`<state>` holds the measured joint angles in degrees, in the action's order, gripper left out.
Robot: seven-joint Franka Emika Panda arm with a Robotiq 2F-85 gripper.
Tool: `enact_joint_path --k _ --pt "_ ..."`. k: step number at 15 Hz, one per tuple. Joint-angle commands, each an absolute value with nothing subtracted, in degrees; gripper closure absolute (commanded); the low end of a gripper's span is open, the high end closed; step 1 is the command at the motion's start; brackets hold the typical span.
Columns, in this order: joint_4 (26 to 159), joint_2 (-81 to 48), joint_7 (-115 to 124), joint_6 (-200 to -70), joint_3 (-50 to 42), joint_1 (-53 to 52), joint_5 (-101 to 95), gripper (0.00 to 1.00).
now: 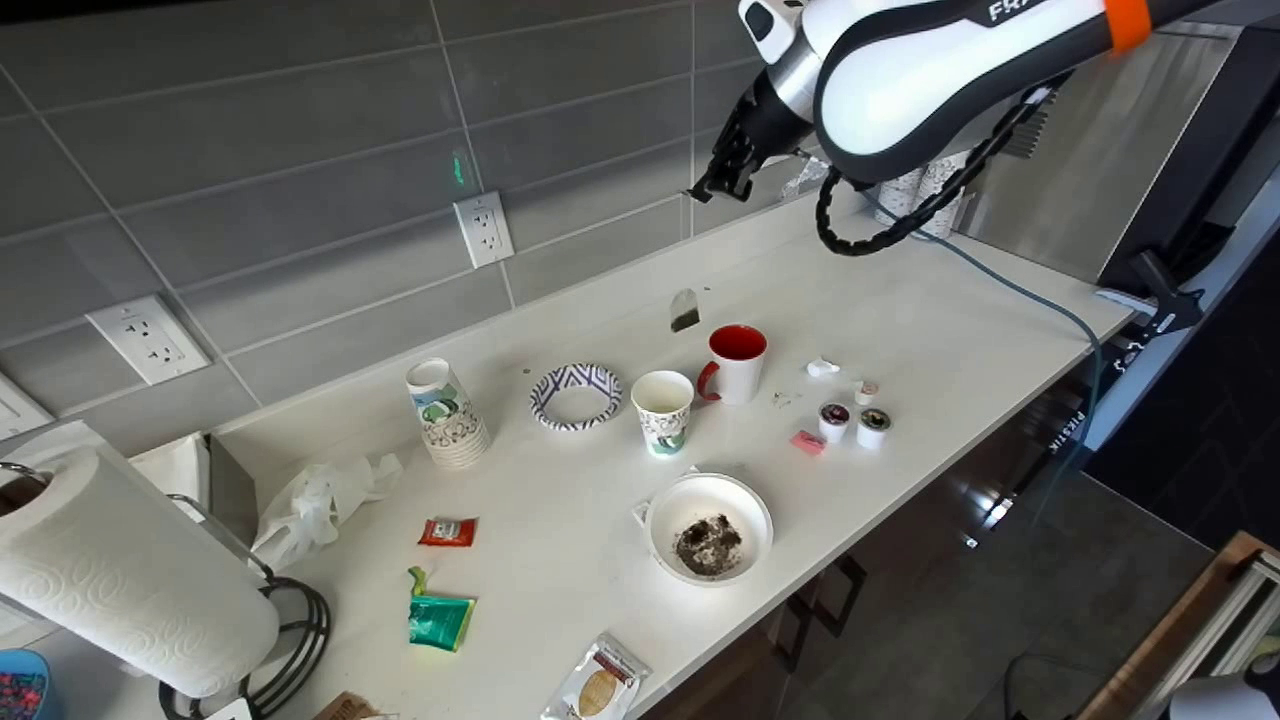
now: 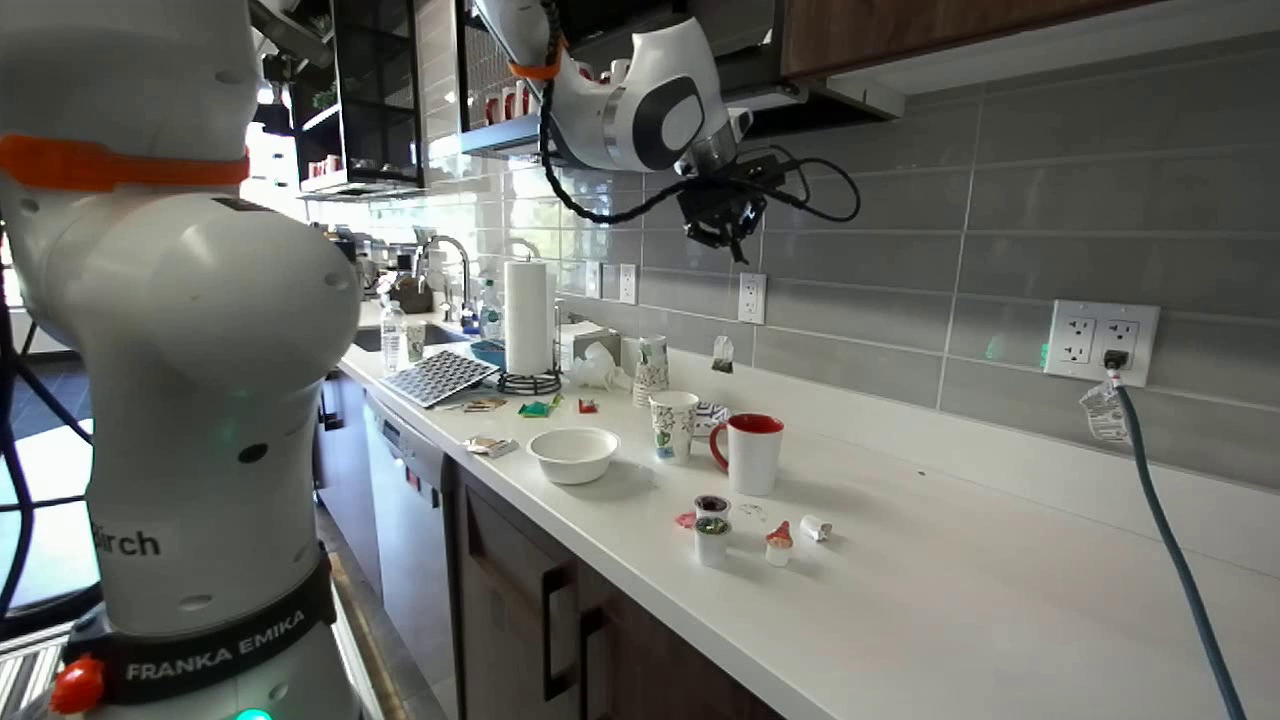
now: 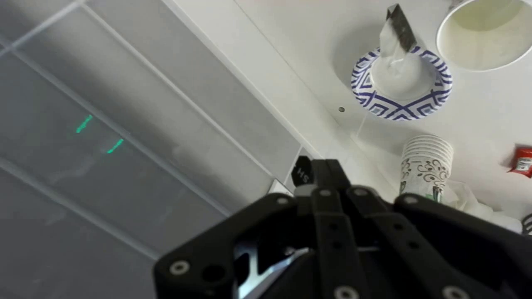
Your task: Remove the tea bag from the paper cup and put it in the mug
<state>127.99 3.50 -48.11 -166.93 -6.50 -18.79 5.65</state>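
Tips pressed together, a dark tag (image 3: 302, 171) showing beside them, the tool (image 3: 326, 165) is gripping and dangling the tea bag (image 1: 685, 318) in midair above the tabletop (image 1: 560, 560). The cup (image 1: 664, 425), holding pale liquid, is standing upright just beside the mug (image 1: 738, 378); a white bowl (image 2: 575, 466) is sitting near the front edge, a patterned bowl (image 3: 399, 111) and cup stack (image 1: 450, 415) near the back.

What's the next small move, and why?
Probably ease the claw sideways until the tea bag is over the mug, before lowering: the bag hangs clear of the paper cup, but in both exterior views it's off to one side of the mug's mouth.
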Motion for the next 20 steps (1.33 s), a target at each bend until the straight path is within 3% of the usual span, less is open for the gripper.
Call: enact_joint_path --k 1,20 --pt "129.66 5.93 -42.00 -165.56 -7.24 -15.91 -0.05 1.00" --pt "134.45 6.23 -35.75 -165.35 -7.79 -11.66 -2.04 1.00"
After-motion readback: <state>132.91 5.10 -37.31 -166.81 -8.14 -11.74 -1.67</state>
